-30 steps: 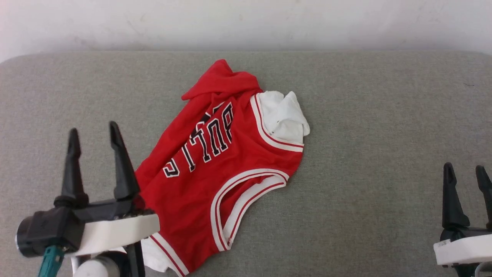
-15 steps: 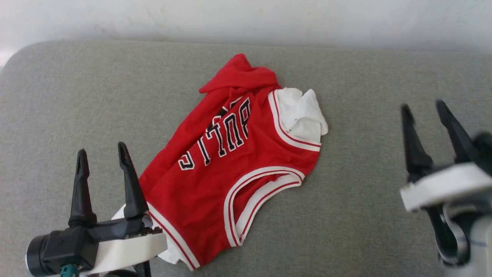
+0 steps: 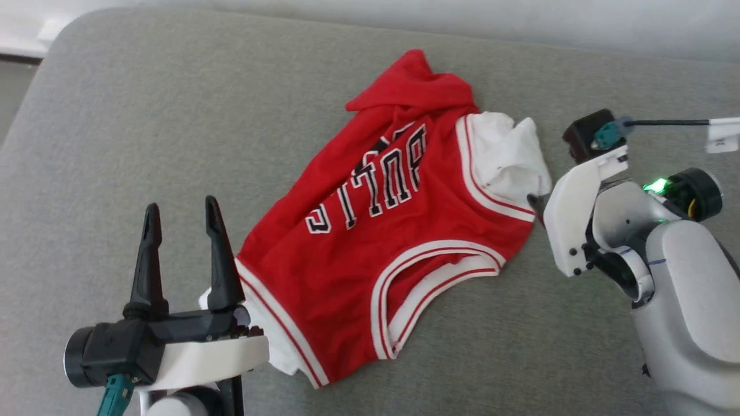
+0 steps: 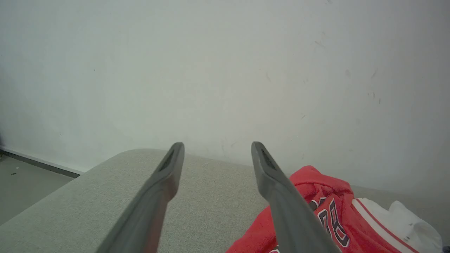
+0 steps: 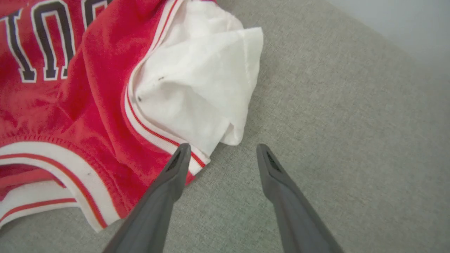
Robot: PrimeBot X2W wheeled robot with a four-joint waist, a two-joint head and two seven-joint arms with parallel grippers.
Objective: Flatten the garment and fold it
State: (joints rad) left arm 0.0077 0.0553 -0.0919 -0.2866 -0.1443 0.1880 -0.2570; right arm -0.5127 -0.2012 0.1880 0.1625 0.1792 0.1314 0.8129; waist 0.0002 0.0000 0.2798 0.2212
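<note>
The garment is a red shirt with white sleeves and striped trim, lying crumpled and slanted on the grey padded surface, its lettering upside down to me. My left gripper stands open at the lower left, just beside the garment's near left corner and holding nothing. In the left wrist view, that gripper points over the surface with the garment to its right. My right gripper is open and points down at the bunched white sleeve, its left finger over the striped trim. Its white wrist hangs at the garment's right edge.
A pale wall rises behind the padded surface. The surface's rounded left corner meets a strip of floor at the far left. Bare grey fabric stretches to the right of the sleeve.
The camera has swung, shifting the whole picture. My right arm came in from the lower right and turned its fingers down over the white sleeve. Both grippers stayed open.
</note>
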